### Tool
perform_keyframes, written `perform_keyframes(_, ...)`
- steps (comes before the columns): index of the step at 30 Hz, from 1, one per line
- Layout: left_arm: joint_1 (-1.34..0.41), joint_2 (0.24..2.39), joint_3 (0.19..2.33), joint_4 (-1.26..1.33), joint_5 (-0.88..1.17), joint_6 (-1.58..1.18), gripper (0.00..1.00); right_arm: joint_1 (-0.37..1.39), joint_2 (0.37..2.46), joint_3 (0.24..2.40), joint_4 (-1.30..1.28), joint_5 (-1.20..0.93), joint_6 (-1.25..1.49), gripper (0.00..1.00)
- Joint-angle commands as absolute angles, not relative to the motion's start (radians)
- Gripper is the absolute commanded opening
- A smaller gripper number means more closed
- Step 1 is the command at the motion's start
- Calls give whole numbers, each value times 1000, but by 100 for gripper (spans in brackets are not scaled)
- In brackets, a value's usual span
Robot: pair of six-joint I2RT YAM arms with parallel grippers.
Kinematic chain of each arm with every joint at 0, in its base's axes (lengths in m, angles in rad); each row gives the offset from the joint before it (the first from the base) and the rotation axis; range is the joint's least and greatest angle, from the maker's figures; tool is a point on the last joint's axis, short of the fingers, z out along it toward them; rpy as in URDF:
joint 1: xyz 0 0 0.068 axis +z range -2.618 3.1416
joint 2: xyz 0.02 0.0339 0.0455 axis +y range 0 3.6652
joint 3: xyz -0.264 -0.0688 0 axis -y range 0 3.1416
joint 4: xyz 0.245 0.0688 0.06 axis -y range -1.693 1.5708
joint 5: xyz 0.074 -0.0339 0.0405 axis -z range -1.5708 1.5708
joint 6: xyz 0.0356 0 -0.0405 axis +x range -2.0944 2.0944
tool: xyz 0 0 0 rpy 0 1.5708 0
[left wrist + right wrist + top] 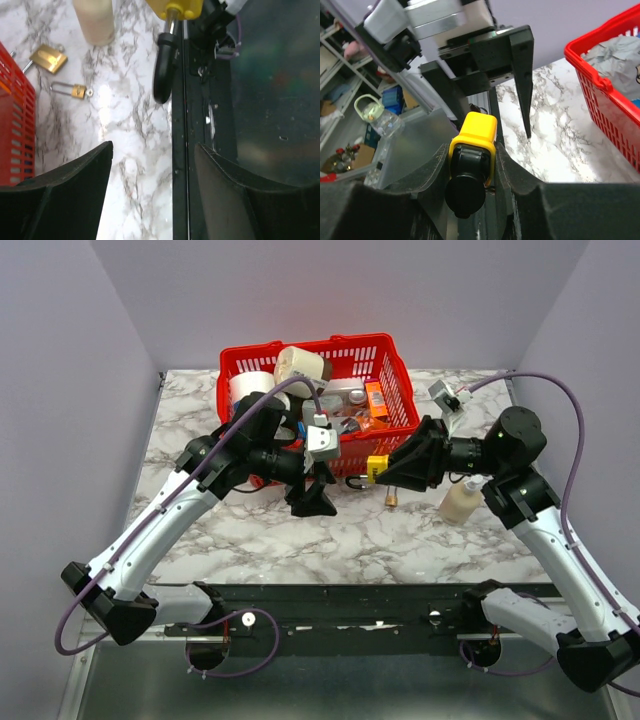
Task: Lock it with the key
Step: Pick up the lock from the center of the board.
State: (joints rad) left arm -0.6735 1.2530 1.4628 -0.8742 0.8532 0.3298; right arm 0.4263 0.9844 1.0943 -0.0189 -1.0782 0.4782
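Over on the left, the left gripper (312, 502) hangs above the marble table (300, 540), tilted down, its two fingers (75, 190) spread wide with nothing between them. Behind it at the back sits the red basket (395, 370), heaped with clutter. Moving to the middle: the yellow padlock (377, 467) is up off the table, just beside the left gripper's tips, its black shackle (164, 70) reaching out toward them. From the left wrist view, two brass padlocks lie flat on the marble near the basket wall, a larger brass padlock (47, 57) and a small brass padlock (76, 90), close together but apart. Now the right side: the right gripper (385, 472) lies level, pointing left, both fingers (432, 170) clamped on the yellow padlock's sides. Below its wrist stands a pale bottle (460, 502), upright on the table.
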Motion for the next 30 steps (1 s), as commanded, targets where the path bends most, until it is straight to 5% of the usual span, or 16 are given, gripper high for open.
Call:
perform_keyframes(1,-672,1145,1356,-593,951,151,69,445,969,1132,32,-1166,404,1)
perform_keyframes(13,-729,1146,1328,-483,934,124,60,488,969,1123,3,-1150,367,1)
perform_keyframes(30,-747,1129,1292,-486,933,121,12,511,963,1101,3,-1092,365,1)
